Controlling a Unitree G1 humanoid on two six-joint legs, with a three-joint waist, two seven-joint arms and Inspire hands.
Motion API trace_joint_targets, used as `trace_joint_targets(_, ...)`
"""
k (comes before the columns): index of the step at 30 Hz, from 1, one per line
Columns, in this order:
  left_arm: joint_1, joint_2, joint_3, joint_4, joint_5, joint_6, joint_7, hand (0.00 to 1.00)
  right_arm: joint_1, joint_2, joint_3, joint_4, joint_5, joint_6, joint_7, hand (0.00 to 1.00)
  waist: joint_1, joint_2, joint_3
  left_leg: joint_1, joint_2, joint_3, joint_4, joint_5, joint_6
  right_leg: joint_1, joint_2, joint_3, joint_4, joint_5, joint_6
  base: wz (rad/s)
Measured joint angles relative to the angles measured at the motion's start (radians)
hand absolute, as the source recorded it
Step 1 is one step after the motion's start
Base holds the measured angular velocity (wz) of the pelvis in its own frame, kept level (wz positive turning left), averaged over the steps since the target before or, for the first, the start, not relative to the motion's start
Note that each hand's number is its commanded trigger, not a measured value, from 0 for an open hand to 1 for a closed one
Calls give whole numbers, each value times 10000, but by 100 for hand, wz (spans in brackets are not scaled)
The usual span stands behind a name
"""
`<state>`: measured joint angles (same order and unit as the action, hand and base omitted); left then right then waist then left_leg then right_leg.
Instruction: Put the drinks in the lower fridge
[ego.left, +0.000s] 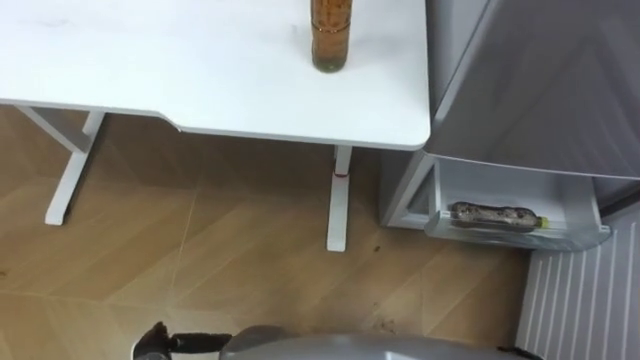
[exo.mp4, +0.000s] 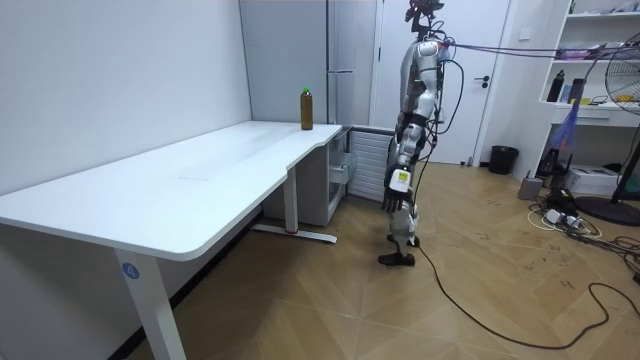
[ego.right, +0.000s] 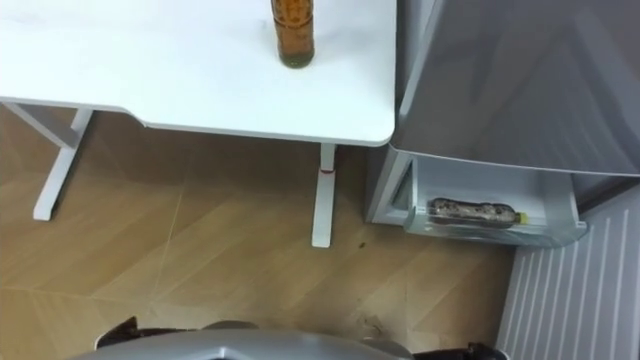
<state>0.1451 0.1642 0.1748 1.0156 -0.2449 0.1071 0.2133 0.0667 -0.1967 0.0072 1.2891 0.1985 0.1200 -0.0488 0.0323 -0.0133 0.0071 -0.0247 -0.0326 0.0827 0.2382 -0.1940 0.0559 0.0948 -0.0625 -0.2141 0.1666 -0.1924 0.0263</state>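
Note:
A brown drink bottle (ego.left: 332, 35) stands upright near the right end of the white table (ego.left: 200, 70), close to the grey fridge (ego.left: 540, 80). Below the fridge's grey front, the lower drawer (ego.left: 520, 238) is pulled out. A second bottle (ego.left: 492, 216) lies on its side in it. In the room view I stand on the wood floor beside the table's end, facing the table and fridge (exo.mp4: 290, 60), with the upright bottle (exo.mp4: 307, 108) ahead of me. My left hand (exo.mp4: 398, 185) hangs at my side, away from both bottles.
The table's white legs (ego.left: 338, 205) stand on the floor to the left of the fridge. A white ribbed panel (ego.left: 580, 300) sits at the lower right beside the drawer. In the room view, shelves, a fan and a bin stand behind me.

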Motion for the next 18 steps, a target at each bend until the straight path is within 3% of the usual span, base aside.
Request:
trace_joint_targets(4, 10, -8, 617, -1176, 11, -183, 1206, 0, 34, 0, -118, 113, 159, -14, -39, 0, -7, 25, -4, 166, -21, -13, -62, 1, 0, 176, -1, 3, -86, 1, 0, 0)
trace_joint_targets(8, -15, -133, 1030, -2622, 30, -652, 2681, 0, 321, 34, -127, -76, 313, -229, -35, 0, 3, 68, -36, 226, -15, -19, -103, 2, -2, 214, 22, 164, -96, 1, -1, 0)
trace_joint_targets(10, 26, -222, 1259, -3565, 217, -656, 3197, 0, 381, 89, -341, -55, 240, -238, -29, 0, 7, 61, -42, 224, -15, -49, -91, 2, -5, 244, 37, 166, -107, 2, -2, 3)
trace_joint_targets(13, 86, -243, 1372, -5021, 241, -948, 4164, 0, 428, 99, -568, -70, 206, -284, -22, 0, 3, 96, -65, 301, -11, -44, -107, -5, -18, 267, 44, 187, -114, 4, -4, -2)
trace_joint_targets(15, 139, -330, 1360, -6423, 724, -1201, 4717, 0, 522, 122, -606, -7, 356, -525, -22, 0, 8, 80, -70, 299, -12, -46, -102, -7, -21, 277, 45, 185, -132, 7, -8, 0)
trace_joint_targets(18, 205, -330, 1377, -8137, 1017, -1510, 5199, 0, 551, 131, -598, -10, 334, -672, -20, 0, 59, 76, -94, 309, -4, -25, -119, -7, -21, 264, 46, 192, -129, 7, -8, -1)
